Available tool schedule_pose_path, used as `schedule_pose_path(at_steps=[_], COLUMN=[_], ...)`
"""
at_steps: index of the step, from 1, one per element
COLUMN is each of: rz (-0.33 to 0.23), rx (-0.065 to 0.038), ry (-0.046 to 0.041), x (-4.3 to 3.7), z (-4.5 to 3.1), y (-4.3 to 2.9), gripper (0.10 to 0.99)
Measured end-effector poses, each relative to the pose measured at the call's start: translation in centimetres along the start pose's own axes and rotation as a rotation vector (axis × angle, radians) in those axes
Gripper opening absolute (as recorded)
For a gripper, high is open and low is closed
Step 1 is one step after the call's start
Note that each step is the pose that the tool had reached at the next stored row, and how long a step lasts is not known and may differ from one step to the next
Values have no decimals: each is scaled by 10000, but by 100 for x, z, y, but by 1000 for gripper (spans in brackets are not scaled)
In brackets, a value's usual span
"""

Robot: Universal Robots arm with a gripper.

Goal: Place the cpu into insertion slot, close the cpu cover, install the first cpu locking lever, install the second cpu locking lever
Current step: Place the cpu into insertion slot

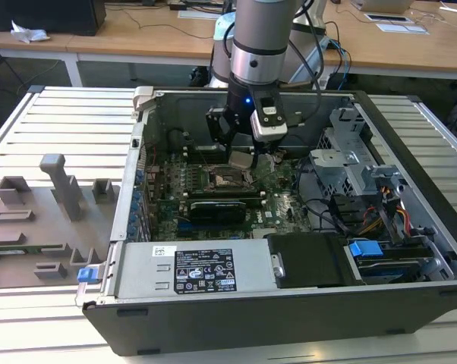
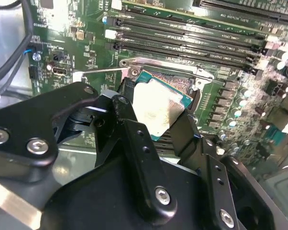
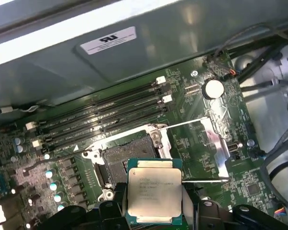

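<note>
Exterior view, gripper (image 1: 242,161): hangs from the arm (image 1: 260,38) inside the open computer case (image 1: 289,318), which sits on the slatted surface (image 1: 61,114).
Exterior view, cpu (image 1: 241,159): pinched between the fingers, tilted, silvery top showing.
Exterior view, insertion slot (image 1: 227,180): just below the fingertips on the green circuit board (image 1: 282,205). Contact between cpu and slot cannot be told here.
Second wrist view, fingers (image 2: 139,143): two black fingers, one on each side edge of the cpu (image 2: 158,108), clamped onto it.
Second wrist view, insertion slot (image 2: 163,66): silvery rim shows just past the fingertips, between the cpu and the long black memory slots (image 2: 182,33).
First wrist view, cpu (image 3: 153,191): flat and square between the fingers (image 3: 109,213), metal top facing the camera.
First wrist view, insertion slot (image 3: 125,160): just ahead of the fingertips, dark centre uncovered. The cpu overlaps its near edge and is not seated.
First wrist view, cpu cover (image 3: 218,146): silvery frame swung open, lying beside the slot and off to one side of the fingers.
First wrist view, memory slots (image 3: 110,120): beyond the slot, farther from the fingers.
</note>
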State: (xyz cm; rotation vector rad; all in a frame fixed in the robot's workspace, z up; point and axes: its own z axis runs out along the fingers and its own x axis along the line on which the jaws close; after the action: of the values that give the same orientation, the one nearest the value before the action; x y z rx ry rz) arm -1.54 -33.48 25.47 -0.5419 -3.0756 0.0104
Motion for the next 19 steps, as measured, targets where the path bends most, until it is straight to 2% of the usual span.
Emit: schedule_pose_path(at_steps=[2,9,13,17,19], rz=[477,1618,2762,3342,3870], rx=[3,13,9,0,-1], ry=[1,1,8,15,18], x=[0,0,0,-1,-1], z=[6,21,33,38,42], y=[0,0,0,0,0], gripper=[545,545,545,545,545])
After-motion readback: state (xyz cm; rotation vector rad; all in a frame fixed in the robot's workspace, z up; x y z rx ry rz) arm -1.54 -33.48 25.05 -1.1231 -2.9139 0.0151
